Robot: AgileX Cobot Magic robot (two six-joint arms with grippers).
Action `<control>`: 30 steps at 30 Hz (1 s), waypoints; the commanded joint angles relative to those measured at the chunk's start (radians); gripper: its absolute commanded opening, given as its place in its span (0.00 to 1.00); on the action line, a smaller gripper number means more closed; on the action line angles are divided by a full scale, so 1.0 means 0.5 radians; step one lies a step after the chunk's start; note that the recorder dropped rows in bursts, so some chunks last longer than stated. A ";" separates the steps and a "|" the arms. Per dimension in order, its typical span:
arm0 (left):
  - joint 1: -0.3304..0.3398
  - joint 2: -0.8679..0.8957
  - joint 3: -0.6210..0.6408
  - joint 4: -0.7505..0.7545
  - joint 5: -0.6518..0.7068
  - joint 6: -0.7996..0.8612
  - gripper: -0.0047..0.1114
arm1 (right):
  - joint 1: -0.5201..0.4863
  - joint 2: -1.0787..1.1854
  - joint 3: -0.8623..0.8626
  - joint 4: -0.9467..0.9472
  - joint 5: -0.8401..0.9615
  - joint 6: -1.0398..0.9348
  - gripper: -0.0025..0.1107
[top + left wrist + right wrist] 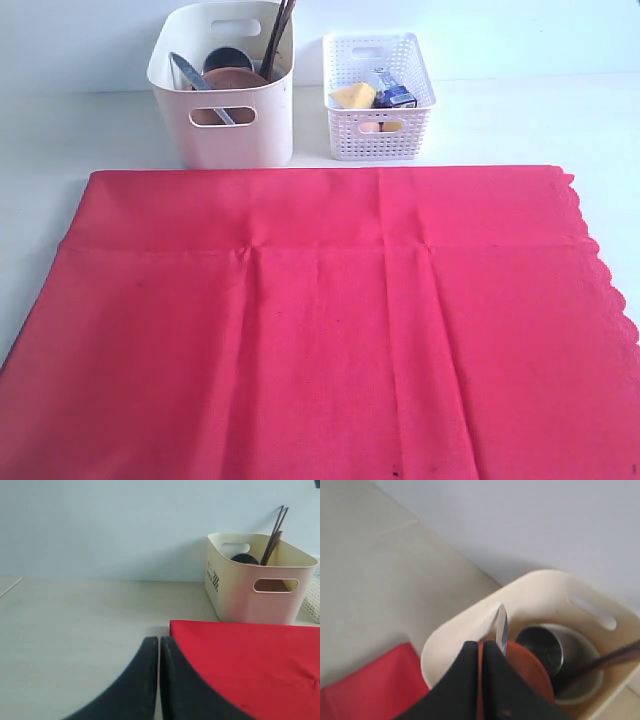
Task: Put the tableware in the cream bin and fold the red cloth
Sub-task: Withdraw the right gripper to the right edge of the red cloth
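Exterior view is giving me the whole table. The red cloth is lying spread flat across the near part, with its scalloped edge running down the three o'clock side. Just past its far edge, at about eleven o'clock from the cloth's middle, the cream bin is standing upright. The white lattice basket is sitting beside the bin at about twelve o'clock, not touching it, with a yellow wedge inside.

The bin is holding the tableware. The silver table knife is leaning towards its nine o'clock wall, the round brown plate is resting in the middle, and the dark chopsticks are sticking up at the one o'clock corner. Right wrist view is showing the steel cup next to the plate, with the white bowl by it.

The right fingers are pressed together away from the bin, outside the exterior view, gripping nothing. The left fingers are pressed together too, back from the cloth's corner, outside the exterior view, holding nothing.
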 commanded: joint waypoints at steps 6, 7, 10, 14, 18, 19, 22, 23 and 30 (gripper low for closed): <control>0.006 -0.013 -0.001 -0.013 0.000 -0.003 0.07 | -0.015 -0.298 0.344 -0.508 0.504 0.388 0.02; 0.006 -0.013 -0.001 -0.013 0.000 -0.003 0.07 | -0.015 -0.334 0.433 -0.508 0.483 0.384 0.02; 0.006 -0.013 -0.001 -0.013 0.000 -0.003 0.07 | -0.015 -0.448 0.732 -0.508 0.399 0.384 0.02; 0.006 -0.013 -0.001 -0.013 0.000 -0.003 0.07 | -0.021 -0.650 1.180 -0.455 0.092 0.380 0.02; 0.006 -0.013 -0.001 -0.013 0.000 -0.003 0.07 | -0.026 -0.912 1.769 -0.513 -0.425 0.424 0.02; 0.006 -0.013 -0.001 -0.013 0.000 -0.003 0.07 | -0.026 -0.987 1.933 -0.513 -0.564 0.442 0.02; 0.006 -0.013 -0.001 -0.013 0.000 -0.003 0.07 | -0.026 -1.200 2.387 -0.513 -0.941 0.491 0.02; 0.006 -0.013 -0.001 -0.013 0.000 -0.003 0.07 | -0.026 -1.270 2.522 -0.513 -1.052 0.510 0.02; 0.006 -0.013 -0.001 -0.013 0.000 -0.003 0.07 | -0.026 -1.679 3.226 -1.092 -1.557 0.976 0.02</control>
